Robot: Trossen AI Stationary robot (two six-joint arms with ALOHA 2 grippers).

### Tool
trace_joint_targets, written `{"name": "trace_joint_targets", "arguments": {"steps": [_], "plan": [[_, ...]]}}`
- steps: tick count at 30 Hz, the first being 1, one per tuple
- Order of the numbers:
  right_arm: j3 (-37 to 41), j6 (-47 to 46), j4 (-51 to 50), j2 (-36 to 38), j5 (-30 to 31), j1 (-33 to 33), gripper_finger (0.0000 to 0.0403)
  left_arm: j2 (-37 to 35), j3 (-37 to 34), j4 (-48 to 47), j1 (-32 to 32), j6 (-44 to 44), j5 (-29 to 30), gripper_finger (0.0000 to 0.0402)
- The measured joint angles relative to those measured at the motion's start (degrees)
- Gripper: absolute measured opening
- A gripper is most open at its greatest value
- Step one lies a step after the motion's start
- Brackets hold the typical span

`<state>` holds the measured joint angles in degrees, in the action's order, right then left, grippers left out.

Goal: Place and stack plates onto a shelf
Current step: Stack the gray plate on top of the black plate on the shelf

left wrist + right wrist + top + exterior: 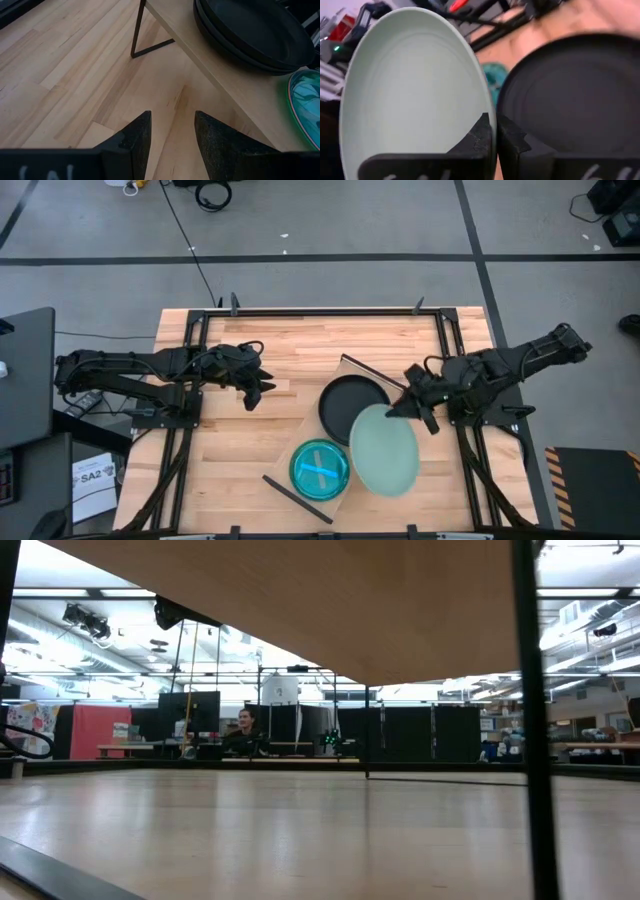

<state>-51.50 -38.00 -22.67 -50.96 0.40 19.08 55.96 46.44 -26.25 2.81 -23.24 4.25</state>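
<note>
I am holding the large mint-green plate [384, 450] by its rim with my right gripper [404, 409], fingers pinching together on the plate's edge, out over the shelf [303, 430] toward the table's right side. The plate is overlapping the black plates [350, 402], which are sitting stacked near the shelf's far end, while the blue-green plate [320, 468] is lying near the shelf's front end. My left gripper [256, 390] is waiting with fingers spread above bare table [300, 340], just beside the shelf's left edge. The risk, as I judge it, is in the thin grip: a wide plate pinched at one edge point could be pivoting or slipping (its far side looks unsupported), striking the black stack or the blue-green plate. Letting go off-centre could also be leaving it tilted on the black rim, ready to slide off the shelf.
</note>
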Motion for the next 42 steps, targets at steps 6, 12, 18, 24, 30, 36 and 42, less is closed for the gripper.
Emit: {"name": "trace_joint_targets", "arguments": {"steps": [6, 12, 18, 24, 30, 36, 42], "plan": [[-0.2, 6.2, 0.5, 0.0, 0.0, -6.2, 0.0022, 0.0, 0.0, 0.0, 0.0, 0.0, 0.0, 0.0157], [-0.2, 10.3, 0.7, 0.0, 0.1, -12.8, 0.0022, 0.0, 0.0, 0.0, 0.0, 0.0, 0.0, 0.0157], [-0.2, 13.9, 0.8, 0.0, 0.2, -18.8, 0.0022, 0.0, 0.0, 0.0, 0.0, 0.0, 0.0, 0.0157], [-0.2, 17.3, 0.8, -1.1, 0.1, -22.2, 0.0022, 0.0, 0.0, 0.0, 0.0, 0.0, 0.0, 0.0157], [-0.2, 17.7, 0.8, -3.3, 0.0, -23.5, 0.0022, 0.0, 0.0, 0.9, 0.0, -0.1, 0.0, 0.0157], [-0.2, 17.7, 0.7, -5.3, 0.0, -24.4, 0.0022, 0.0, 0.0, 5.0, -0.2, -0.1, 0.0, 0.0157], [-0.1, 17.7, 0.1, -6.8, -0.2, -24.6, 0.0022, 0.0, 0.0, 5.4, -0.2, -0.1, 0.0, 0.0157]]}}
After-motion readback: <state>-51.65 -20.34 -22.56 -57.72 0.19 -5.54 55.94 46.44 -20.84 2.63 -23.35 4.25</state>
